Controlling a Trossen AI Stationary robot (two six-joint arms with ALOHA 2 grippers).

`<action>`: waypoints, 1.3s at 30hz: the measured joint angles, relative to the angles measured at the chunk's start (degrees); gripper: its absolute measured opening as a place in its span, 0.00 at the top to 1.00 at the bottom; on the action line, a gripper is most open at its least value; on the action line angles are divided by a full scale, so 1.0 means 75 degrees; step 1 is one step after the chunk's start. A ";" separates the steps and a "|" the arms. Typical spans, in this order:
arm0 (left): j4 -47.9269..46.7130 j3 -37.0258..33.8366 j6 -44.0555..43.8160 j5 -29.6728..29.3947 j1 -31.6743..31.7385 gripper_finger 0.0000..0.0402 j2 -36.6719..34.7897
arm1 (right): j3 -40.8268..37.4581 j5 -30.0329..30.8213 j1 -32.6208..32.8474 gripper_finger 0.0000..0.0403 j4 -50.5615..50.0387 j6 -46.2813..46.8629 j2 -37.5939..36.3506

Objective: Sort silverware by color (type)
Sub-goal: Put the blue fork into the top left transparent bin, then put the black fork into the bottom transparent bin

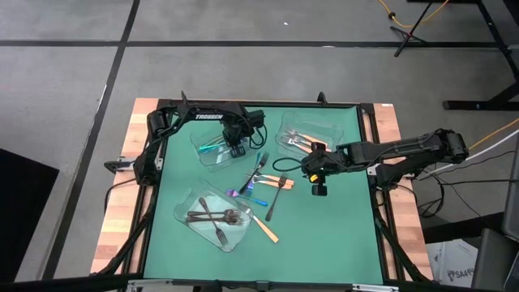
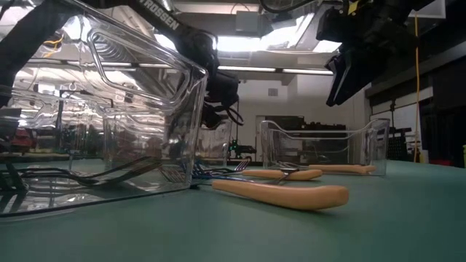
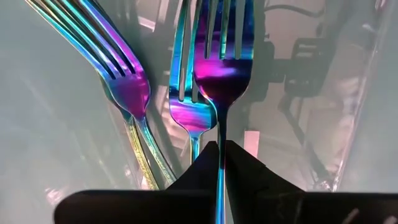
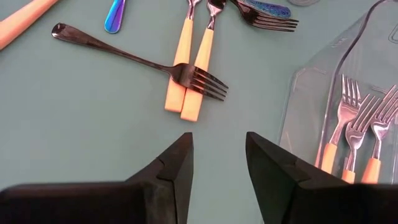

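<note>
meanwhile pinching an iridescent fork point(image 3: 221, 74) in the left gripper point(image 3: 219, 163) over the far-left tray point(image 1: 212, 156); hovering the right gripper point(image 4: 219, 158), jaws apart, above a dark fork point(image 4: 140, 62).

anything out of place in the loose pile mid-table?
Yes: a dark fork lies crosswise over two orange-handled forks on the mat, colors mixed. The open right pincer hovers beside them.

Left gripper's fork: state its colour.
Iridescent purple-blue-teal fork, pinched by the left gripper; clearest in the left wrist view.
</note>
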 joint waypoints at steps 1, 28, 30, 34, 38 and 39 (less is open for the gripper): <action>0.0003 -0.0010 0.0000 0.0006 0.0000 0.98 -0.0002 | 0.0000 0.0000 0.0000 0.66 0.0000 0.0000 0.0000; 0.0049 -0.0034 -0.0102 0.0086 -0.0041 0.78 0.0012 | 0.0000 -0.0001 0.0000 0.66 0.0000 0.0000 0.0000; 0.0045 -0.0040 -0.0237 0.0276 -0.0038 0.78 0.0022 | 0.0000 -0.0003 0.0000 0.66 0.0000 0.0000 0.0000; -0.0042 0.0051 -0.0257 0.0519 -0.0055 0.78 0.0051 | 0.0000 -0.0002 0.0000 0.66 0.0000 0.0000 0.0000; -0.0292 0.0292 -0.0287 0.0472 -0.0124 0.80 0.0062 | 0.0000 0.0000 0.0000 0.66 0.0000 0.0000 0.0000; -0.0380 0.0382 -0.0294 0.0462 -0.0135 0.80 0.0062 | 0.0000 0.0000 0.0000 0.66 0.0000 -0.0003 0.0000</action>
